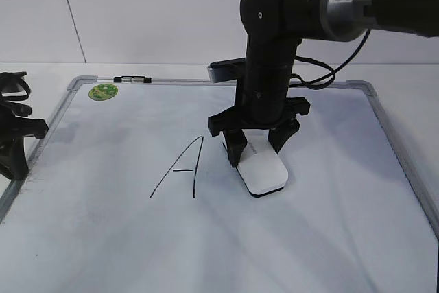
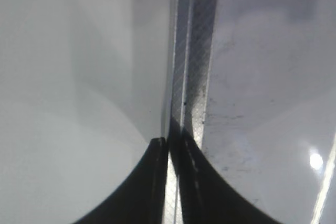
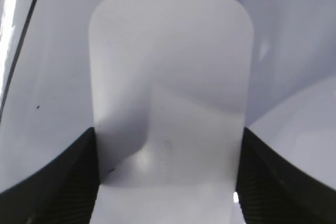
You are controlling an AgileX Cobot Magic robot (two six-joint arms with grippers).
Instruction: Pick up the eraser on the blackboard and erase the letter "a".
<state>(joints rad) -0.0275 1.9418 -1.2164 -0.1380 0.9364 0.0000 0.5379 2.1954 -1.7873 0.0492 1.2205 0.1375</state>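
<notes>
Gripping the eraser (image 1: 264, 169) near the centre of the blackboard (image 1: 384, 135), the right gripper (image 1: 259, 143) clamps its sides; left gripper (image 2: 168, 182) idles closed at the left edge. Judged step: erasing; lowercase "a" not visible

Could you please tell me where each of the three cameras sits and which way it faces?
Exterior view: in front, slanting down on the blackboard, capital "A", both arms.
Left wrist view: on the left arm, looking along the board's frame; left end effector shut.
Right wrist view: on the right arm, looking down at the eraser between the right end effector's fingers.
Shared: eraser, exterior and right wrist.
</notes>
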